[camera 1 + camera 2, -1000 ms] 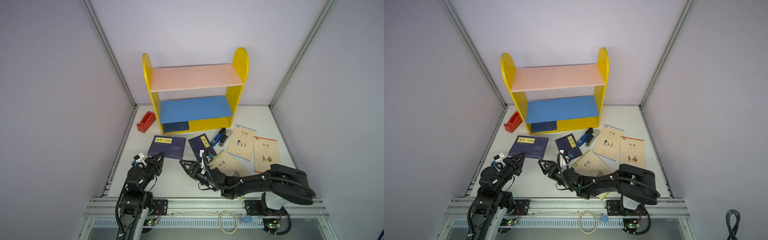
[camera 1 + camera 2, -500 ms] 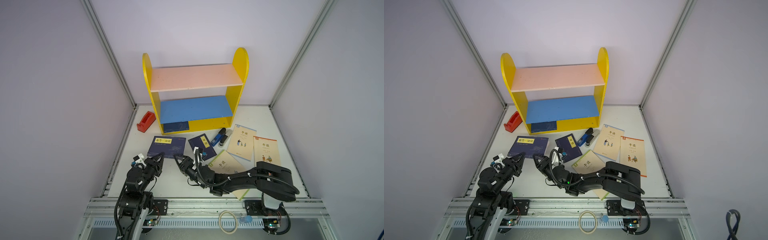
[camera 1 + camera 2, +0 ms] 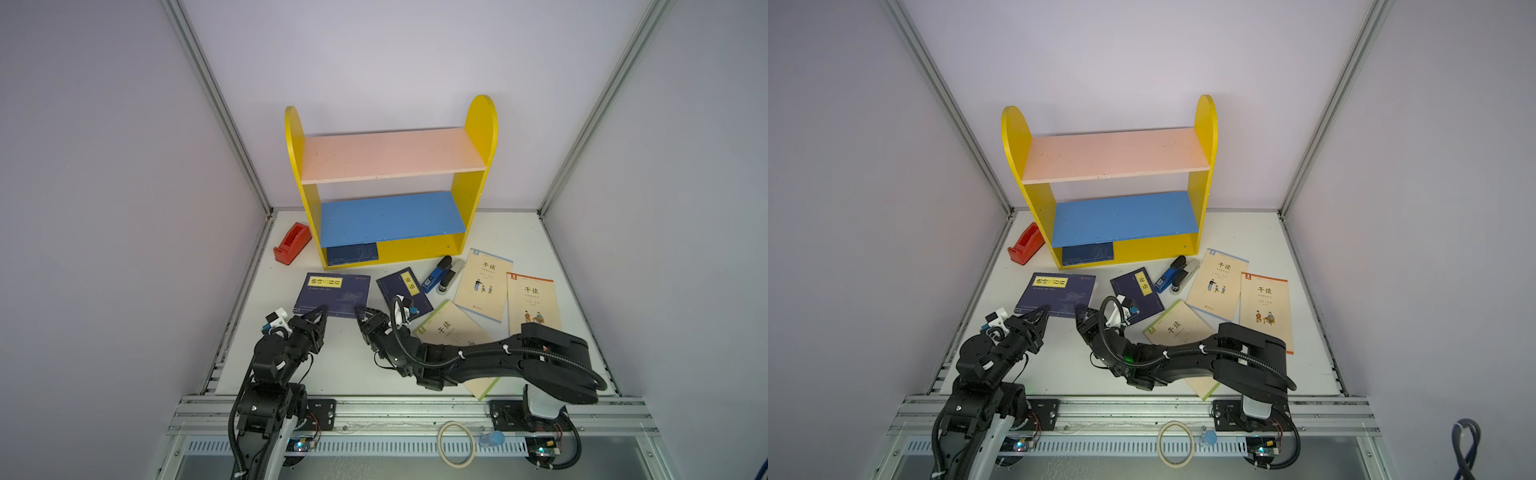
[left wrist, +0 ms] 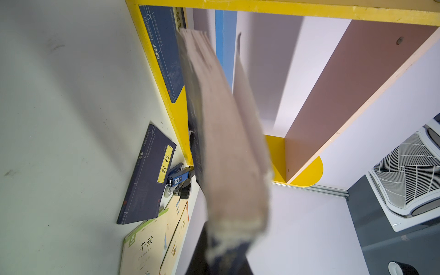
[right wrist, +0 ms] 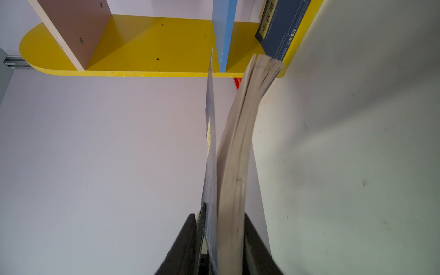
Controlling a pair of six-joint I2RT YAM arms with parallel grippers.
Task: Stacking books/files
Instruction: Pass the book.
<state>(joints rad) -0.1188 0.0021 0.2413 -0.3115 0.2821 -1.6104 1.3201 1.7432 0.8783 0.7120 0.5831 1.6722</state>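
Note:
A large navy book with a yellow label [image 3: 332, 293] [image 3: 1059, 293] lies in front of the shelf, and my left gripper holds its near edge. My left gripper [image 3: 321, 311] [image 3: 1042, 311] is shut on the near left corner. In the left wrist view the book [image 4: 226, 142] runs out from the gripper [image 4: 223, 254]. My right gripper [image 3: 360, 311] [image 5: 221, 219] is closing on the near right corner, around cover and pages [image 5: 235, 142]. A smaller navy book [image 3: 405, 293] lies to the right. Three cream books [image 3: 484, 284] [image 3: 534, 303] [image 3: 449, 328] lie further right, the nearest partly under my right arm.
A yellow shelf [image 3: 478, 166] with pink and blue boards stands at the back, with another navy book [image 3: 352, 253] in its bottom bay. A red tape dispenser [image 3: 292, 243] sits to its left. A blue-and-black stapler [image 3: 440, 274] lies between the books. A tape ring [image 3: 456, 444] lies past the front rail.
My right arm has moved forward to the large navy book, and its jaws are closing on the near right corner. The left gripper has kept its grip and place.

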